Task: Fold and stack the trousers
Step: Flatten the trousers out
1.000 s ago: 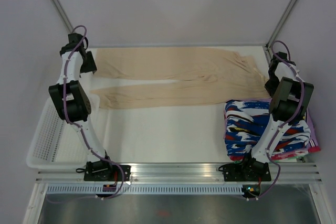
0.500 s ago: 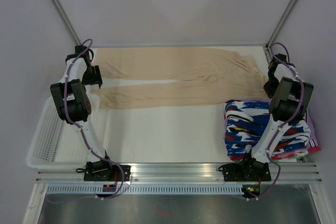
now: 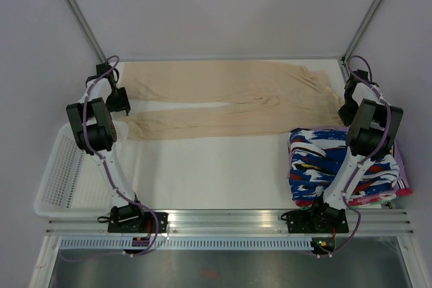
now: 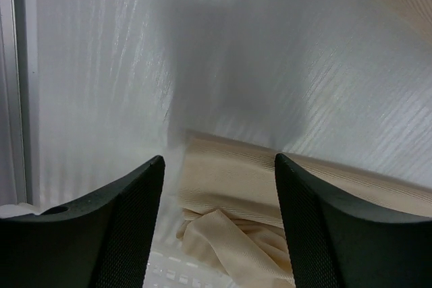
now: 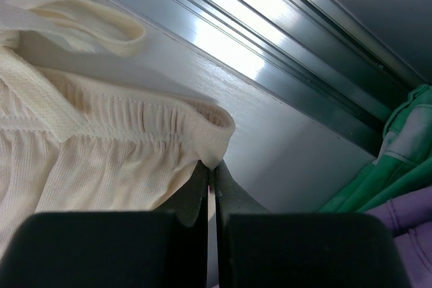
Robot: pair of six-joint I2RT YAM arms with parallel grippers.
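Note:
The beige trousers (image 3: 229,99) lie spread across the far part of the table, waist at the right, both legs running left. My left gripper (image 3: 123,107) is open above the cuff of the near leg; in the left wrist view that crumpled cuff (image 4: 233,214) lies between the two black fingers (image 4: 115,227). My right gripper (image 3: 345,107) is shut on the elastic waistband corner (image 5: 212,136) at the trousers' right end, with the drawstring (image 5: 81,18) loose beside it.
A stack of folded blue, white, red and black patterned garments (image 3: 337,166) lies at the right under the right arm. A white mesh basket (image 3: 64,180) stands at the table's left edge. A metal rail (image 5: 283,38) runs just beyond the waistband.
My left gripper has moved from the far leg's cuff toward me, to the near leg's cuff. The right arm and the trousers have stayed in place.

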